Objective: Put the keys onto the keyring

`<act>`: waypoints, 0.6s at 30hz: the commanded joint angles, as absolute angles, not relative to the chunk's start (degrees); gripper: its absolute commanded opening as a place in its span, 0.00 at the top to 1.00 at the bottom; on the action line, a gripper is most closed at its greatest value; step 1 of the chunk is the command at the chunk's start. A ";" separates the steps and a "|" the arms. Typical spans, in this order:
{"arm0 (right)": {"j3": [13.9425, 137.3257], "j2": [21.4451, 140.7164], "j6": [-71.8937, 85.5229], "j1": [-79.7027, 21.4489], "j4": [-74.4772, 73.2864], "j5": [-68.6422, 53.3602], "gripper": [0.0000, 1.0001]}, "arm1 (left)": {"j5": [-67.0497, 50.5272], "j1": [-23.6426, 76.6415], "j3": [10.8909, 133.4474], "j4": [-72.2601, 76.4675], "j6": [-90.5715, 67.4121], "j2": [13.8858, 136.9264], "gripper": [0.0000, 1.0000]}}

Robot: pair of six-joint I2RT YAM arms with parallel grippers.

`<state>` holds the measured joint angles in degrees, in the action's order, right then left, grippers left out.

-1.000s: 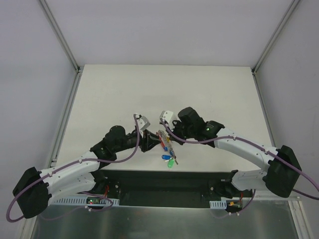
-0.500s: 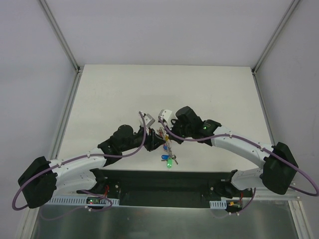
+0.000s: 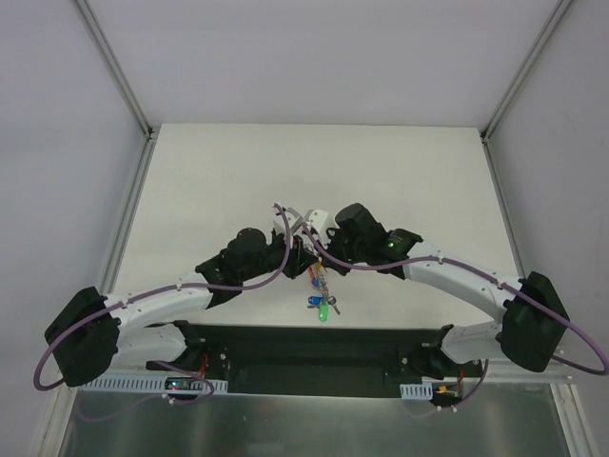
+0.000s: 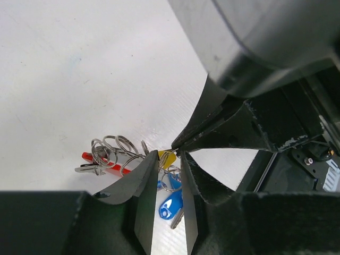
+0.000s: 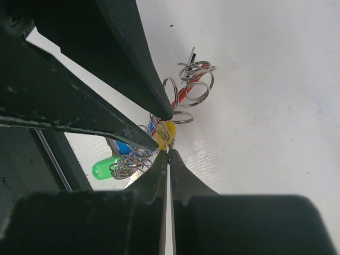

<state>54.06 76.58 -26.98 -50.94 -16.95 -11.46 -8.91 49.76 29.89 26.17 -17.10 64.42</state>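
A bunch of keys hangs together on several thin metal rings (image 4: 112, 147): a yellow-capped key (image 4: 169, 159), a blue-capped key (image 4: 172, 204) and a green-capped key (image 5: 105, 168). The keyring's red band (image 4: 101, 161) lies beside the rings; it also shows in the right wrist view (image 5: 185, 93). My right gripper (image 5: 169, 153) is shut on a thin ring at the yellow key (image 5: 164, 133). My left gripper (image 4: 170, 154) is open by a narrow gap, its fingertips (image 4: 150, 162) on either side of the yellow key, facing the right gripper tip to tip. In the top view both grippers meet over the bunch (image 3: 319, 290).
The white table (image 3: 400, 181) ends in a front edge just in front of the hanging blue and green keys (image 3: 322, 308). A dark rail (image 3: 314, 343) with the arm bases runs along that edge. Metal frame posts (image 3: 119, 71) stand at the back corners.
My left arm has swung right and brought its gripper up against the right gripper at the bunch. The right arm and the keys have barely moved.
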 commanded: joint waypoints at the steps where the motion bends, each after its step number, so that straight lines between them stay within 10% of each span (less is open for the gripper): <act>1: 55.90 75.85 -26.10 -51.24 -16.17 -12.57 0.99 | -12.64 48.61 32.61 23.47 -14.24 65.04 0.76; 18: 55.55 75.50 -26.54 -51.33 -16.08 -14.24 0.99 | -23.55 45.79 34.89 22.06 -5.45 70.22 0.70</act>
